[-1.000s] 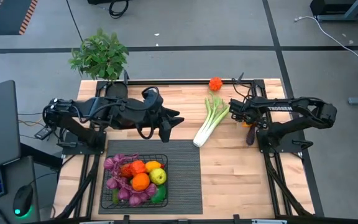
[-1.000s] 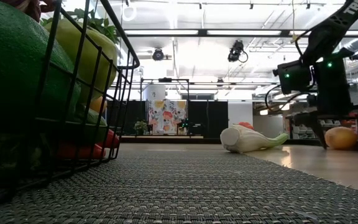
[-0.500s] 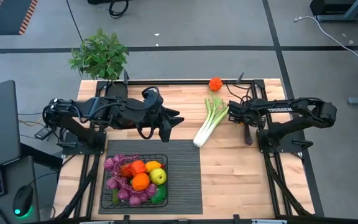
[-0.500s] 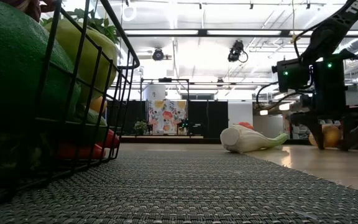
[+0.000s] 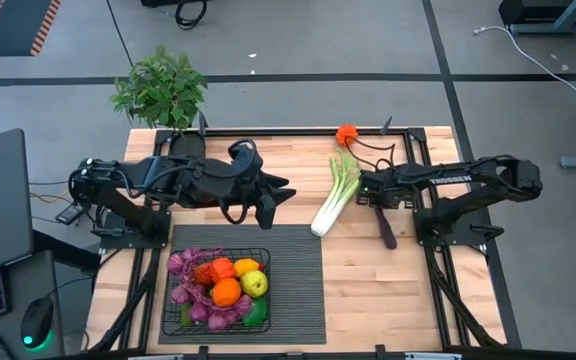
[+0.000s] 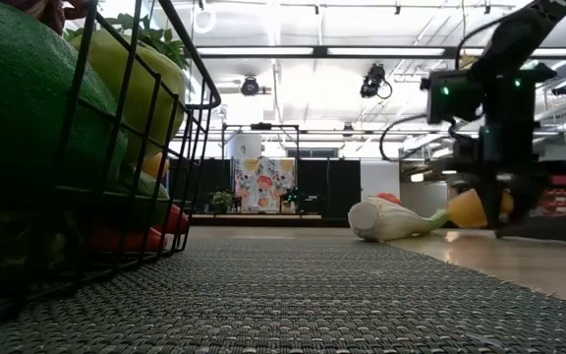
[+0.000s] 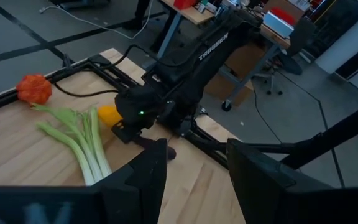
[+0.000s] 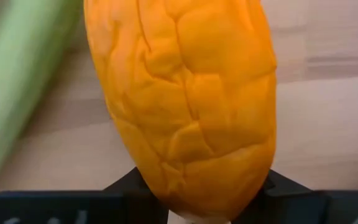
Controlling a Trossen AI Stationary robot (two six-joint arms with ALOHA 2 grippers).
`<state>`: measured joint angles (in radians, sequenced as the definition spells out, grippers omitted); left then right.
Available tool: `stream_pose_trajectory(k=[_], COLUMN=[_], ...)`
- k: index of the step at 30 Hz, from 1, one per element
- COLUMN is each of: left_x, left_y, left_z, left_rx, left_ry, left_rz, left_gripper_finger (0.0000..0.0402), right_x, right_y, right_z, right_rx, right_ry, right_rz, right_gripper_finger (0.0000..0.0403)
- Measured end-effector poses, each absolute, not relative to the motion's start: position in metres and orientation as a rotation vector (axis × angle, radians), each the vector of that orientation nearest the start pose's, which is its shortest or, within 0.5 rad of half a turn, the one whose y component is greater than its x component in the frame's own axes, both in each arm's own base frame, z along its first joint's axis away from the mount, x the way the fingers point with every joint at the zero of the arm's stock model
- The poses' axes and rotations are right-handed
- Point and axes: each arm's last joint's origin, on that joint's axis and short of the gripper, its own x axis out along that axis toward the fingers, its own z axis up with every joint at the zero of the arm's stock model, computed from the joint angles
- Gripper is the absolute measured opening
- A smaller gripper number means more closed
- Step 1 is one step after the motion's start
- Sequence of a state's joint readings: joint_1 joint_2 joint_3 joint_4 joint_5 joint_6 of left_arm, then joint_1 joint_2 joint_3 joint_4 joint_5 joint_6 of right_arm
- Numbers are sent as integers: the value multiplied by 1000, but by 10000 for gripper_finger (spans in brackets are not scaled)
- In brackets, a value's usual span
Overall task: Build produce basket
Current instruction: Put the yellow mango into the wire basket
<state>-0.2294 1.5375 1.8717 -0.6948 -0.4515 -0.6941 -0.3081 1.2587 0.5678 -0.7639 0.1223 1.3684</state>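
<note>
A wrinkled orange fruit [image 8: 185,106] sits between the fingers of my right gripper [image 6: 480,218], which points down near the table's right side and is shut on it. The fruit [image 7: 109,115] is just right of a pale green leek [image 5: 334,196] that lies flat on the wood. A red-orange pepper [image 5: 346,134] rests at the far edge. A dark eggplant [image 5: 386,228] lies on the table below the right arm. The black wire basket [image 5: 266,262] stands on a ribbed mat, filled with produce. My left gripper [image 7: 194,168] hovers open above the table's left middle, holding nothing. My right gripper pinches the orange fruit between its two fingers [image 8: 277,186], one on each side of the fruit's end [image 8: 191,199]. The fingers come from above, pointing down. In the low view the fruit [image 6: 468,208] sits close over the tabletop; whether it is clear of it I cannot tell.
A leafy potted plant [image 5: 160,90] stands at the table's far left corner. The dark ribbed mat [image 5: 298,280] covers the near middle. Bare wood [image 5: 378,290] lies between the mat and the right arm's base.
My right gripper has moved toward the table's left, toward the leek, rolling its wrist a little, and its fingers have shut on the orange fruit. The fruit has come along with it toward the leek. More of the eggplant now shows beside the arm.
</note>
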Motion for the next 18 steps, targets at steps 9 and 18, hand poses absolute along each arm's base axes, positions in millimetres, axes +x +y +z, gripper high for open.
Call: stream_pose_trajectory(k=[9, 18], left_x=[303, 303], left_y=[-61, -63], left_z=[467, 466], left_rx=[-533, -531], left_ry=[295, 304], left_rz=[329, 324], left_gripper_finger=[172, 172], right_x=[209, 232], right_y=[-33, -12], right_z=[198, 241], right_rx=[1188, 1147], right_ry=[900, 816], right_rz=[-1049, -879], right_gripper_finger=[121, 120])
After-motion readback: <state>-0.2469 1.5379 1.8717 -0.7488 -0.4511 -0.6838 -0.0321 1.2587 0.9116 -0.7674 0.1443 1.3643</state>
